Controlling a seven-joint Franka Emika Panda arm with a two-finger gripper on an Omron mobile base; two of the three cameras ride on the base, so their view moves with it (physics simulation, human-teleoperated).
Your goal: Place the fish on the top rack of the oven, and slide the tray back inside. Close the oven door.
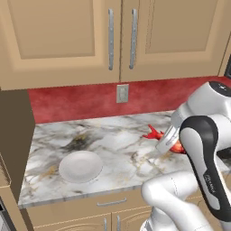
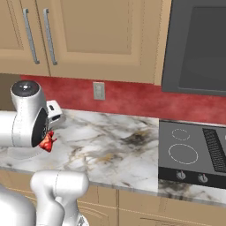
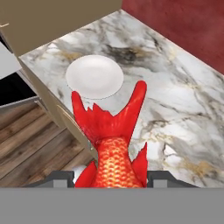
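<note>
The red-orange fish [image 3: 114, 144] is held in my gripper [image 3: 113, 178], which is shut on its scaly body, with the forked tail pointing away from the hand. In the left base view the fish [image 1: 154, 133] sticks out from behind my forearm, above the marble counter [image 1: 113, 140]. From the right base view, the fish [image 2: 47, 141] shows just under the wrist. At the left edge of the hand view a light grey tray [image 3: 8, 61] lies above a black oven door panel [image 3: 15, 89], both below counter level and cut off by the frame.
A round white plate [image 1: 81, 166] sits on the counter near its front edge, left of the arm. A black cooktop [image 2: 187, 152] with silver knobs lies to the right. Tan cabinets [image 1: 113, 36] hang above, and a brown wall panel [image 1: 16, 131] ends the counter at the left.
</note>
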